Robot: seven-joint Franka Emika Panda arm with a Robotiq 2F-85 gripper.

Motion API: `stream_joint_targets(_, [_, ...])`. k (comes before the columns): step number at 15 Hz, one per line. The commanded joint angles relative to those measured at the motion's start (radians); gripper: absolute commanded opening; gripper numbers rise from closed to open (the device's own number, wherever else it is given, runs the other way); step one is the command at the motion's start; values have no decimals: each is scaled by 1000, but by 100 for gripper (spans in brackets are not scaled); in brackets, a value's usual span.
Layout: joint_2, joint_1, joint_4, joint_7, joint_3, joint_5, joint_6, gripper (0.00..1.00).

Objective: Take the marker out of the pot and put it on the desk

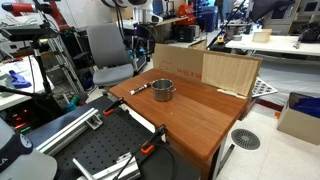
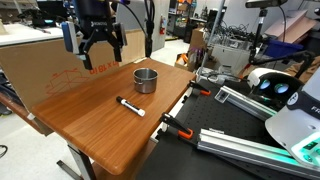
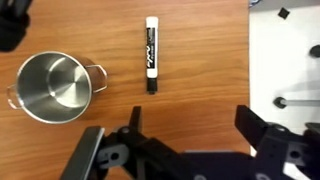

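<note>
As the marker (image 3: 151,55) lies flat on the bare wood of the worktop (image 2: 90,135), clear of the pot (image 3: 55,87), the task reads as done, or as good as done. In the wrist view the inside of the pot is shiny metal with nothing in it (no second pen anywhere). Marker and pot are apart, not touching. The marker is just beside the pot, out on open wood. Both sit in the part of the worktop toward the edge that borders the black perforated board (image 1: 100,155), away from the corners.

The pincer (image 2: 100,45) hangs high over the far edge of the worktop, well above the surface and well apart from both marker and pot. Its jaws are spread wide. In the wrist view the two fingers (image 3: 90,155) come in at the bottom of the frame with only bare wood showing between them. It is released, gripping nothing and touching nothing.

What's left, by my judgement, is at most pulling the arm away (the placing itself looks complete).
</note>
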Motion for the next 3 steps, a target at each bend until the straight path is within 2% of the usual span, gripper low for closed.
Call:
stream_joint_targets(1, [0, -5, 2, 2, 6, -3, -3, 100])
stream_joint_targets(3, [0, -5, 2, 2, 6, -3, -3, 100])
